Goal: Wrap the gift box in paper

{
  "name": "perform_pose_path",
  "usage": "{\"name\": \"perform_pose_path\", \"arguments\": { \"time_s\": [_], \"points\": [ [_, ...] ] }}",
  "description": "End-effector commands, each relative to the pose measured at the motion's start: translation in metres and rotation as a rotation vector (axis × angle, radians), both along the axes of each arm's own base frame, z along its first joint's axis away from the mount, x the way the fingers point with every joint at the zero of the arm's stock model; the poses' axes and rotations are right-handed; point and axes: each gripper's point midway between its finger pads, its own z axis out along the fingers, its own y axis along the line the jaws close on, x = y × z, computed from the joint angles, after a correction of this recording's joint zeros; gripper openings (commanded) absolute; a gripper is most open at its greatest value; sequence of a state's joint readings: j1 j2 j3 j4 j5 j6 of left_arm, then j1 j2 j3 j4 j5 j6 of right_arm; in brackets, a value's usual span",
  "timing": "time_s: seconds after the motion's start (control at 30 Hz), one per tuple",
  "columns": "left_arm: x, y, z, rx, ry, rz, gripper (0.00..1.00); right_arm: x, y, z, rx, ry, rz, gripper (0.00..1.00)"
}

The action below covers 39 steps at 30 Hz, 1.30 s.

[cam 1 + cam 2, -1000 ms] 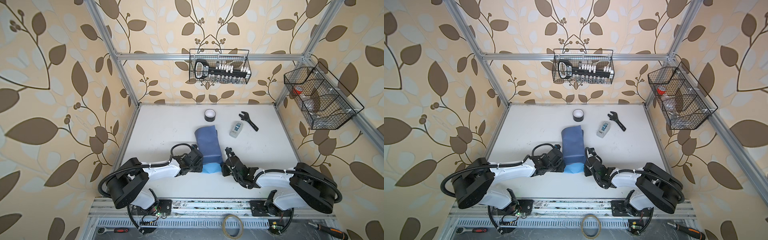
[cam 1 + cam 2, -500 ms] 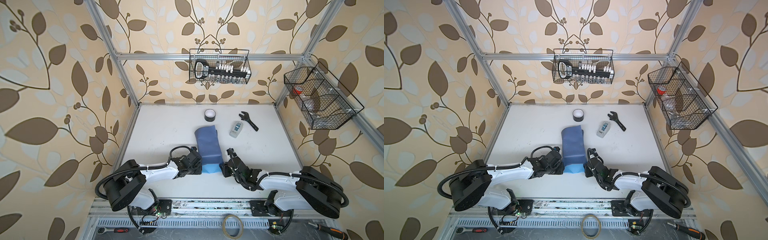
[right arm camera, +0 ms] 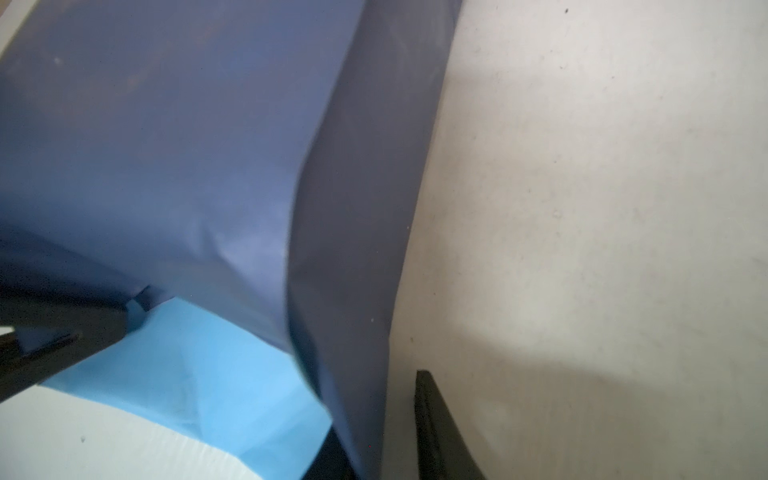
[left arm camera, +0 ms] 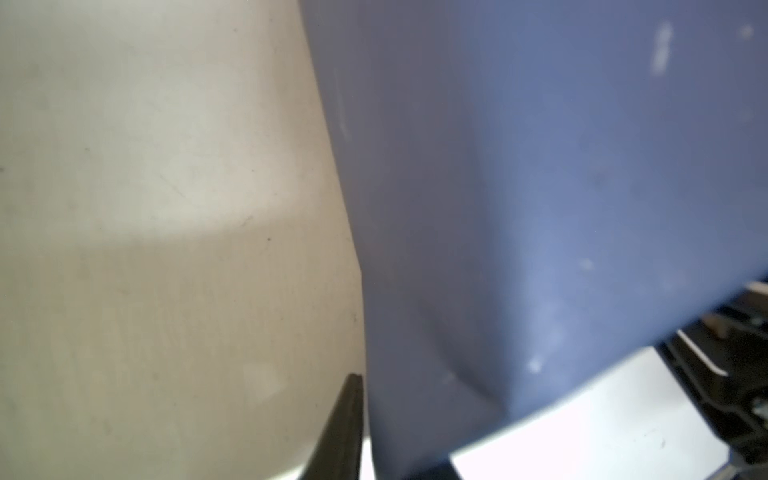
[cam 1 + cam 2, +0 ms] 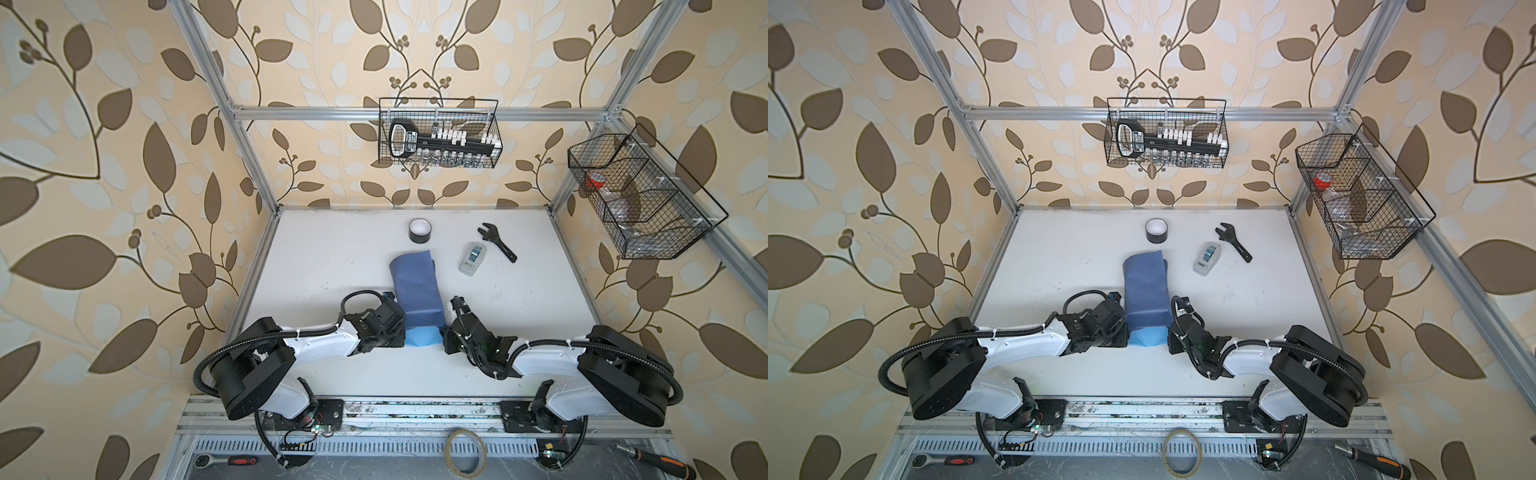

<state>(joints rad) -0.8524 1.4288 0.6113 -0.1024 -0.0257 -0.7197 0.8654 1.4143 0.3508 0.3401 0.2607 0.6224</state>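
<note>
— Two tools sit low: the left tool (image 5: 397,330) and the right tool (image 5: 449,332), one on each side of the paper (image 5: 415,291).
— Where is the box?
— I cannot see it. I think it hides under the paper, in the middle of the surface (image 5: 332,257). The dark side faces up. A light flap (image 5: 422,336) sticks out at the near end.
— Do the tools pinch?
— A finger (image 4: 351,415) stands just beside the fold. I cannot tell if either tool squeezes.
— What step is this?
— The sides look wrapped. Next, I think, the flap needs folding up.
</note>
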Motion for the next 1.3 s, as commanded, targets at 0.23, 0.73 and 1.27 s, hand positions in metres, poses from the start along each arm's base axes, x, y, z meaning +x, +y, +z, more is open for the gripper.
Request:
{"name": "perform_pose_path", "arguments": {
  "time_s": [0.23,0.73,1.27],
  "points": [
    [-0.002,0.008,0.034,-0.032,-0.102,-0.026,0.63,-0.017,-0.01,0.015,0.014,0.01,0.057,0.48],
    [0.028,0.014,0.103,0.088,-0.27,-0.072,0.9,0.008,-0.032,0.059,0.104,-0.002,0.049,0.61],
    [0.047,-0.029,0.136,0.301,-0.723,-0.676,0.97,0.021,-0.042,0.058,0.171,0.013,0.022,0.63]
  ]
}}
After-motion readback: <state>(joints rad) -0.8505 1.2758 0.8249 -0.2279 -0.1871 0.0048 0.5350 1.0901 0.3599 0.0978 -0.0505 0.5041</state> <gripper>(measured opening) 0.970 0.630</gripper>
